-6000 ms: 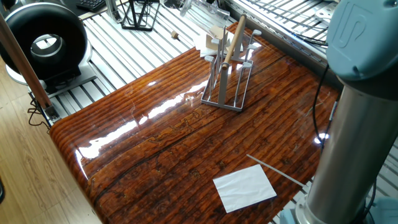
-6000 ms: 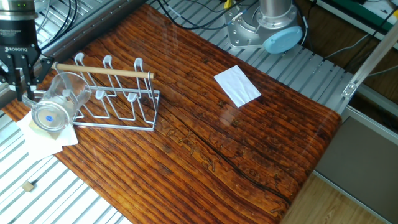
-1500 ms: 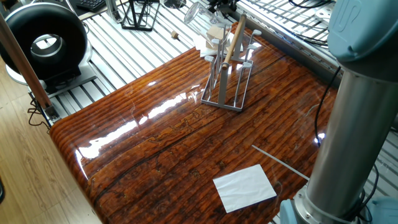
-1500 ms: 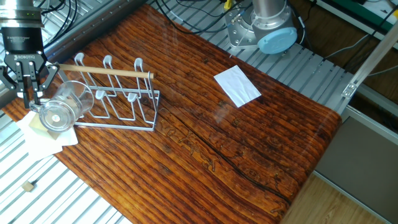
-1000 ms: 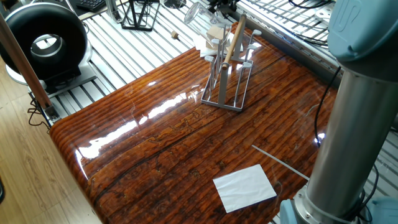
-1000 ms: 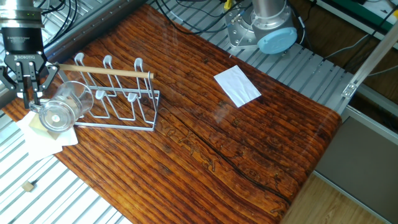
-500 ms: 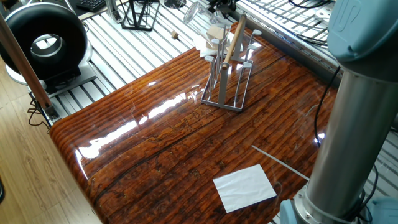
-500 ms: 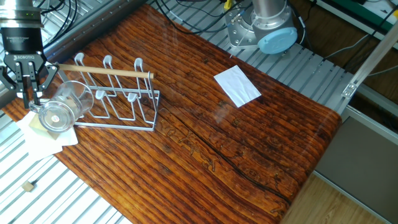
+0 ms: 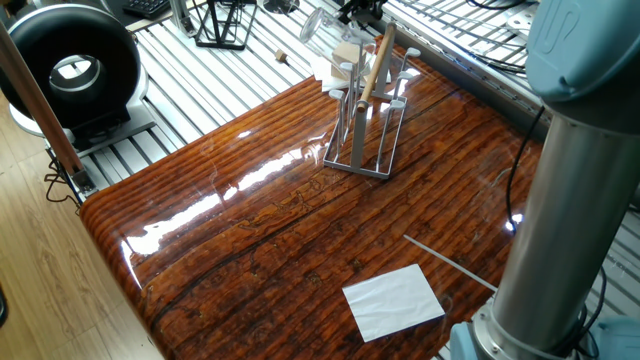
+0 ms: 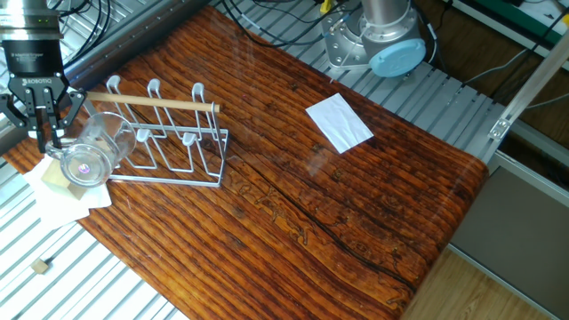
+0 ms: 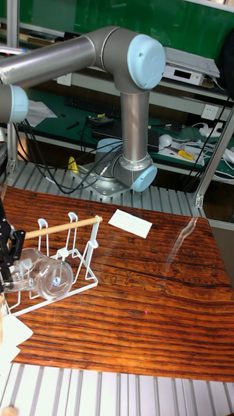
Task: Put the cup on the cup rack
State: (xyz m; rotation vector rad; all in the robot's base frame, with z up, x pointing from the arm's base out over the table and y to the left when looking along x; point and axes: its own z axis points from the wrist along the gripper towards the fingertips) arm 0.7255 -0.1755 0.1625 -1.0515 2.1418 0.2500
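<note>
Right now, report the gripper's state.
Gripper: shut on the cup, held tipped on its side at the end of the cup rack.

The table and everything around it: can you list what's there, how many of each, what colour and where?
Table: one, glossy reddish-brown wood, middle of the scene.
Cup rack: one, grey wire with a light wooden rod, at the table's end away from the arm's base.
Cup: one, clear glass, tipped on its side at the rack's outer end.
Paper sheet: one, white, flat on the table near the arm's base.
Paper pieces: pale, count unclear, under the cup at the table's edge.
Black wire stand: one, on the slatted metal beyond the table.
Black round device: one, beside the table.
Arm: one, grey with light blue caps.
Gripper: one, black, closed on the cup.
</note>
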